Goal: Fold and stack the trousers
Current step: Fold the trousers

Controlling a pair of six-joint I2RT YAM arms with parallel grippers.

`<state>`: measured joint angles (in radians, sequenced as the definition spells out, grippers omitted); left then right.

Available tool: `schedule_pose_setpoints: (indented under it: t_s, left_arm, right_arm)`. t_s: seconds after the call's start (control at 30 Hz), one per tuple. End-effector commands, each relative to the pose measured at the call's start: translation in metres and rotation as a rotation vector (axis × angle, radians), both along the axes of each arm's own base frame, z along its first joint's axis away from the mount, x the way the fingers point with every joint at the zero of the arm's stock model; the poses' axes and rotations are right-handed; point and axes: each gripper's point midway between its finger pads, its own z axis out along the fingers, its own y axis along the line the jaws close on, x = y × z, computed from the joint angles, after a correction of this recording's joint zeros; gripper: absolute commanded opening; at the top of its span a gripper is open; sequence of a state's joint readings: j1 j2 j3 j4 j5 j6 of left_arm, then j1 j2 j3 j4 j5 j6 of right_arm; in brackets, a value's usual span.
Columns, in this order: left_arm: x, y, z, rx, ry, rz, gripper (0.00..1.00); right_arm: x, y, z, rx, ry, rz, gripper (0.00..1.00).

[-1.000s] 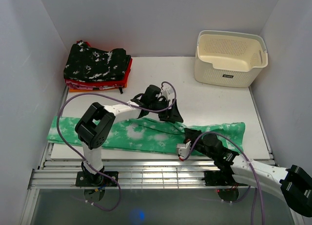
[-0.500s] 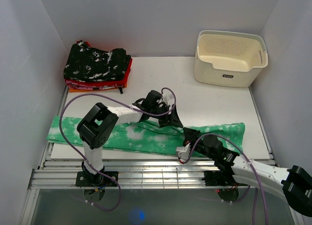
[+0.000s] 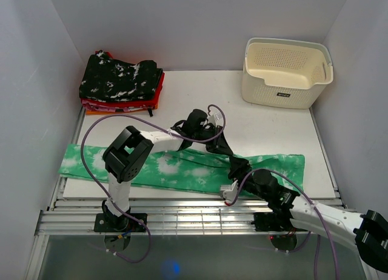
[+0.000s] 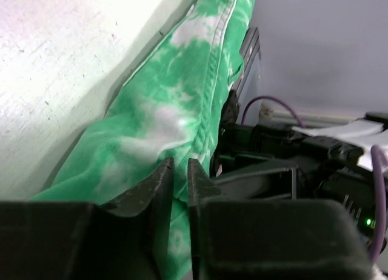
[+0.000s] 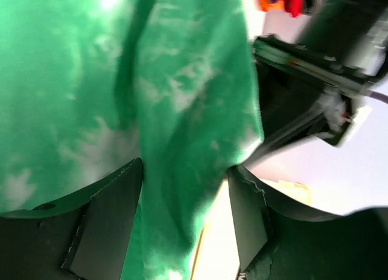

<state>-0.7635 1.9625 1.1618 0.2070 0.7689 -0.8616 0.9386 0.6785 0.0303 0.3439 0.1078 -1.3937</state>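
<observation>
Trousers (image 3: 182, 166) lie stretched in one long green strip across the near part of the tabletop (image 3: 267, 125), from its left edge to the right side. Left gripper (image 4: 180, 171) is at the far edge of the cloth near the middle. Its jaws are almost together and pinch the seam. Right gripper (image 5: 185, 189) is just beside it, on the near side, with jaws wide apart and a fold of cloth between them. Basket (image 3: 286, 71) stands far right, folded stack (image 3: 121, 80) far left.
</observation>
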Motion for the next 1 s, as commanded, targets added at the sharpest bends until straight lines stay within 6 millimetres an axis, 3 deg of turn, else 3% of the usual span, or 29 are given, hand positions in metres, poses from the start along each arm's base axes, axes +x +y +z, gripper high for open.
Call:
schedule_pose_setpoints:
  t_s: [0.0, 0.1, 0.17, 0.23, 0.33, 0.5, 0.57, 0.7, 0.8, 0.97]
  left_arm:
    - [0.027, -0.002, 0.022, -0.046, -0.095, 0.058, 0.20]
    - [0.043, 0.004, 0.015, -0.034, -0.117, 0.087, 0.04]
    - [0.051, 0.004, 0.014, -0.032, -0.145, 0.095, 0.00]
    - [0.059, 0.003, 0.013, -0.030, -0.164, 0.102, 0.00]
    - [0.067, 0.002, 0.010, -0.029, -0.223, 0.097, 0.00]
    - [0.085, -0.002, 0.020, -0.083, -0.279, 0.102, 0.00]
    - [0.080, -0.006, 0.023, -0.127, -0.240, 0.053, 0.00]
    - [0.066, -0.010, 0.032, -0.184, -0.149, -0.039, 0.42]
    - [0.053, -0.005, 0.039, -0.201, -0.106, -0.064, 0.59]
    - [0.035, 0.007, 0.043, -0.196, -0.075, -0.076, 0.66]
  right_arm:
    - [-0.026, -0.031, -0.074, -0.097, 0.074, 0.010, 0.63]
    - [-0.032, -0.033, -0.083, -0.117, 0.121, 0.017, 0.57]
    - [-0.037, -0.033, -0.088, -0.126, 0.154, 0.031, 0.50]
    - [-0.042, -0.035, -0.095, -0.137, 0.198, 0.039, 0.40]
    - [-0.049, -0.036, -0.101, -0.148, 0.267, 0.037, 0.33]
    - [-0.055, -0.038, -0.108, -0.176, 0.355, 0.016, 0.30]
    - [-0.061, -0.037, -0.112, -0.189, 0.406, 0.032, 0.29]
    - [-0.062, -0.037, -0.114, -0.200, 0.447, 0.013, 0.27]
    - [-0.062, -0.036, -0.112, -0.193, 0.437, 0.022, 0.27]
    - [-0.064, -0.038, -0.114, -0.205, 0.441, 0.023, 0.28]
